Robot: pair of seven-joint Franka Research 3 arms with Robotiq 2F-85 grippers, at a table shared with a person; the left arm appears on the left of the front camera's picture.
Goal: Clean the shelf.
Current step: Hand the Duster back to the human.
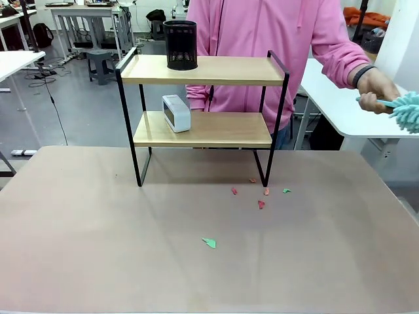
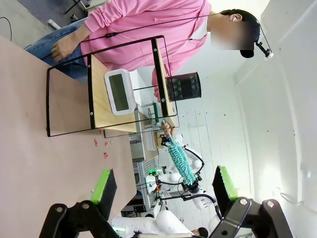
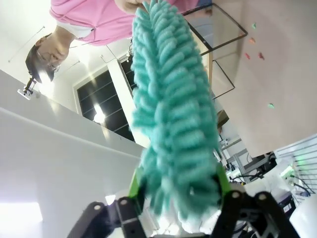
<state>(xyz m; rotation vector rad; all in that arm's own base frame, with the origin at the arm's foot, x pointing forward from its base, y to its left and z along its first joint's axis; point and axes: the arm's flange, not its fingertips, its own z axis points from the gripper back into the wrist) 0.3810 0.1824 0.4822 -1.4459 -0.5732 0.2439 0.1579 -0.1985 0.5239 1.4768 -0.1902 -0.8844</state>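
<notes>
The small two-tier shelf [image 1: 203, 98] of light wooden boards in a thin black metal frame stood at twelve o'clock on the brown table [image 1: 98, 248]. A black mesh cup [image 1: 180, 44] sat on its top board, a white clock [image 1: 176, 112] on the lower one. Red and green paper scraps [image 1: 261, 204] lay near its five o'clock leg. The person's hand [image 1: 375, 90] gripped a teal fluffy duster [image 3: 173, 114] at three o'clock; its far end sat between the right gripper [image 3: 178, 191] fingers, grip uncertain. The left gripper [image 2: 163, 186] gaped wide, empty.
</notes>
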